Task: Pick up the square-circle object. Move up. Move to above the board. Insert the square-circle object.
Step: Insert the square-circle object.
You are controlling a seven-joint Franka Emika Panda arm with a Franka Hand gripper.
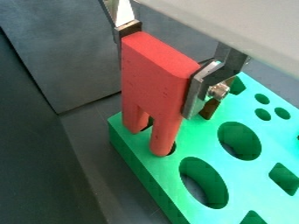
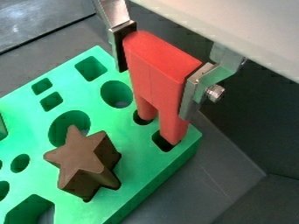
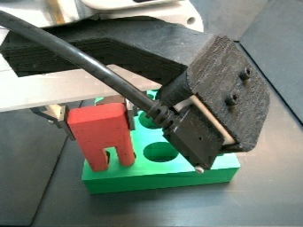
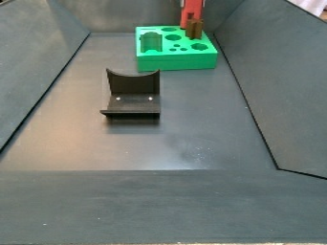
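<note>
The red square-circle object [image 1: 158,83] stands upright between my gripper's [image 1: 163,59] two silver fingers, which are shut on its upper sides. Both wrist views show this; in the second one the gripper [image 2: 156,70] grips the block [image 2: 162,83] the same way. The lower ends of its two legs are at the rims of holes at a corner of the green board [image 1: 251,188], which also shows in a wrist view [image 2: 146,171]. In both side views the red block [image 3: 97,131] [image 4: 192,13] stands on the board [image 3: 142,173] [image 4: 173,59].
A dark brown star-shaped block [image 2: 82,157] sits in a hole of the board, beside the red block. The dark fixture [image 4: 130,94] stands on the grey floor, nearer than the board. Sloped grey walls [image 4: 38,86] bound the floor on both sides.
</note>
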